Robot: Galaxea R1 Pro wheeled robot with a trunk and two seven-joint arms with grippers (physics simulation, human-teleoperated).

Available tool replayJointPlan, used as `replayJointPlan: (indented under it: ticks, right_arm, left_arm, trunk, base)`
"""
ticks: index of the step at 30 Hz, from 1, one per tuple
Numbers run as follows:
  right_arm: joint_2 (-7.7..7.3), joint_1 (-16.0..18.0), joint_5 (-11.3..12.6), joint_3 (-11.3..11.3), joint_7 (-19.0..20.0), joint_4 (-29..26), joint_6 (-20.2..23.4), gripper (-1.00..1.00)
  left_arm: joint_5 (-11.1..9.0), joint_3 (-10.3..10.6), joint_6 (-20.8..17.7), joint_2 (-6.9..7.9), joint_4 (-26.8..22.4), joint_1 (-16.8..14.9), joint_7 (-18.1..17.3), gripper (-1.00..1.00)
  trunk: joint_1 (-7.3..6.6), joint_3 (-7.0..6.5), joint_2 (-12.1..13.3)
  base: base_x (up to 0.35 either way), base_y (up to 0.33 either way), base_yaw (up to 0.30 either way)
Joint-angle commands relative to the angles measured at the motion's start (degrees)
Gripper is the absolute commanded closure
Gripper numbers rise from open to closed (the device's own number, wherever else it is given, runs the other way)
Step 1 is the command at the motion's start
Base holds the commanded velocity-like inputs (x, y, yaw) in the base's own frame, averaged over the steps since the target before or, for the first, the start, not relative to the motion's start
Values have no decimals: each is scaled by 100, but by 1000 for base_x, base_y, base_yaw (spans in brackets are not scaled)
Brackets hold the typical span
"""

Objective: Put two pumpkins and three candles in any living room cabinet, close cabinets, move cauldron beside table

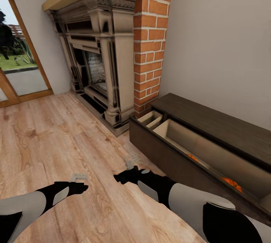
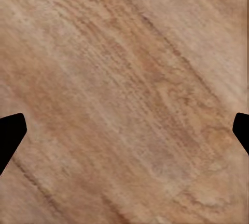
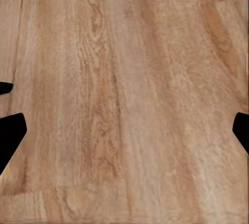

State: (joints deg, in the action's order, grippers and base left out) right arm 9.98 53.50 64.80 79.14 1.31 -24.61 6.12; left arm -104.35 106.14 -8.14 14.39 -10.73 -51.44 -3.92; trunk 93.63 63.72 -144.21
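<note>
The 2 arms hang low over the wood floor [image 1: 56, 130], left gripper [image 1: 79, 177] and right gripper [image 1: 130, 161] both spread and empty, beside the cabinet [image 1: 210, 122], whose pulled-out drawer [image 1: 177, 158] holds 2 pumpkins [image 1: 232, 183].

Grey stone fireplace [image 1: 101, 58], red brick chimney [image 1: 150, 43], wooden floor [image 1: 56, 141], glazed door [image 1: 19, 66]
</note>
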Motion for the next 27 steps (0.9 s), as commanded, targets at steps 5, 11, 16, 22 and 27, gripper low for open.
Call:
replayJointPlan:
  ticks: [5,11,16,22,27]
  right_arm:
    - [2,-317,24,31,59,266,-396,-100]
    - [2,-565,24,32,70,460,-786,-100]
    - [2,-631,24,36,71,631,-787,-100]
    - [2,-853,12,38,71,820,-808,-100]
    - [2,-906,-6,37,71,870,-829,-100]
  left_arm:
    - [-42,59,-11,-29,-8,-5,-5,-100]
    - [-41,70,-12,-13,-8,-6,2,-100]
    - [-35,82,-12,-15,-8,-6,12,-100]
    - [-21,87,1,-34,-3,-6,17,-100]
    - [52,109,166,-29,-3,-2,15,-100]
  trunk:
    - [-7,-40,0]
    - [-23,-173,8]
    - [-35,-284,15]
    - [-51,-417,23]
    - [-64,-528,29]
  base:
    - [0,0,0]
    - [0,0,0]
    - [0,0,0]
    - [0,0,0]
    - [0,0,0]
